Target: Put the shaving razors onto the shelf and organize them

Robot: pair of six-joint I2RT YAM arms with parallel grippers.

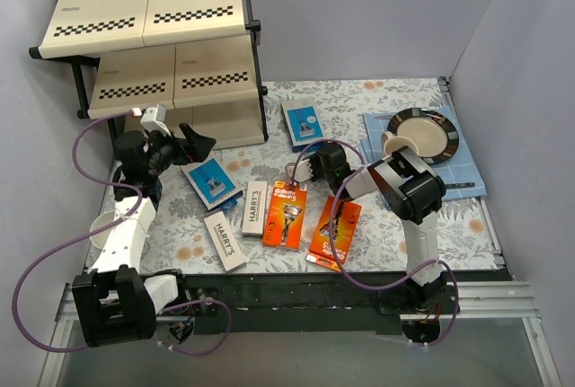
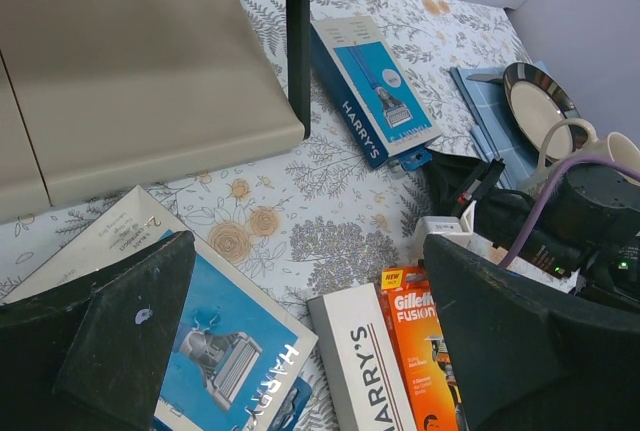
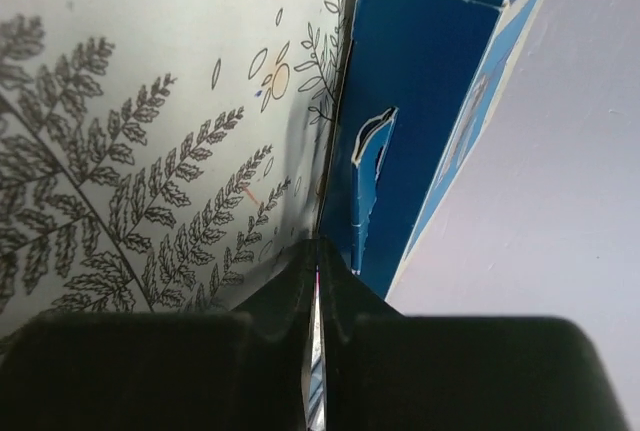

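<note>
The shelf [image 1: 148, 10] stands at the back left; its lower board [image 2: 150, 101] fills the upper left of the left wrist view. My left gripper [image 1: 190, 146] [image 2: 305, 281] hangs open in front of it, over a blue-and-white razor box [image 1: 209, 180] [image 2: 220, 351] and touching nothing. Two white HARRY'S boxes [image 1: 254, 208] [image 1: 224, 240] and two orange Gillette cards [image 1: 287, 214] [image 1: 336, 231] lie mid-table. My right gripper [image 1: 307, 164] [image 3: 317, 271] is closed to a thin slit on the near hang tab of the second blue-and-white box [image 1: 303, 123] [image 3: 430, 101] [image 2: 370, 86].
A dark-rimmed plate [image 1: 422, 133] and a beige mug [image 1: 400, 146] rest on a blue cloth [image 1: 458, 176] at the right, beside my right arm. Grey walls close in the left, back and right sides of the flowered table.
</note>
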